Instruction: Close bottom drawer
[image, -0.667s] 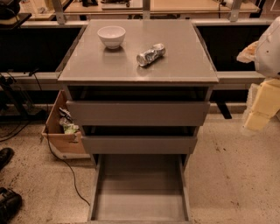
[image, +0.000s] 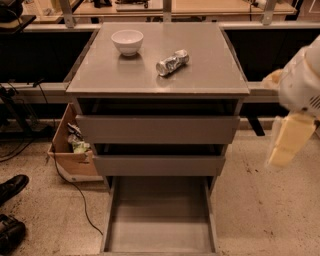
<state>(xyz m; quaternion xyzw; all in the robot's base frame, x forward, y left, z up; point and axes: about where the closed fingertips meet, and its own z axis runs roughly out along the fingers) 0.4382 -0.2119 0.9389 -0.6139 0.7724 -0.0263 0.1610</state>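
Note gripper (image: 286, 145) lowered slightly, right of cabinet (image: 205, 75), well apart from bottom drawer (image: 160, 225); treat it as fully open. Regard drawer as still fully extended, push pending.

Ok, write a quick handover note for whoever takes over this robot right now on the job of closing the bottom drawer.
Gripper: in the air to the right of the cabinet, about level with its two upper drawers, touching nothing.
Bottom drawer: pulled far out toward the camera, with its tray bare.
Cabinet top: a white bowl and a crumpled silvery can, not part of the job.
Done: nothing visible yet; the drawer is open and the gripper is not on it.
Left: probably bring the gripper down to the drawer's front edge and push it fully in.
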